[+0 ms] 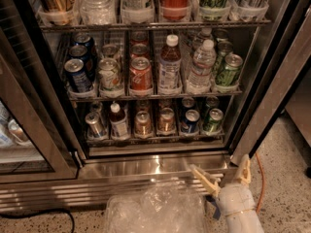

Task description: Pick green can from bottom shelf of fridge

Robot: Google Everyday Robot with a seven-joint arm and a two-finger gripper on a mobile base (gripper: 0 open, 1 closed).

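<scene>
Gripper: the gripper point(224, 174) sits low at the right of the view, in front of the fridge and below its steel sill, on a white wrist point(236, 208).
Grip: released; the two pale fingers point(204, 178) are spread wide in a V, with nothing between them.
Gripper to fridge: one finger points up and left toward the sill, the other stands upright near the right door post; whether either touches the fridge cannot be told.
Green can: the green can point(213, 121) stands upright at the front of the rightmost lane of the bottom shelf point(155, 140), above and a little left of the gripper and well apart from it.
Neighbours: a blue can point(190, 122) stands just beside it on the left; further left are two brownish cans point(166, 120), a small bottle point(118, 122) and a silver can point(95, 124).
Behind it: another can with a green side point(210, 104) stands in the same lane.
Fridge: the fridge point(146, 167) is open, its glass door point(26, 135) swung out on the right.
Shelf above: a red can point(141, 74), water bottles point(200, 67), blue cans point(77, 75) and a larger green can point(228, 70).
Floor: crumpled clear plastic point(155, 210) lies just left of the wrist; an orange cord point(261, 178) runs on the right and a black cord point(53, 211) on the left.
</scene>
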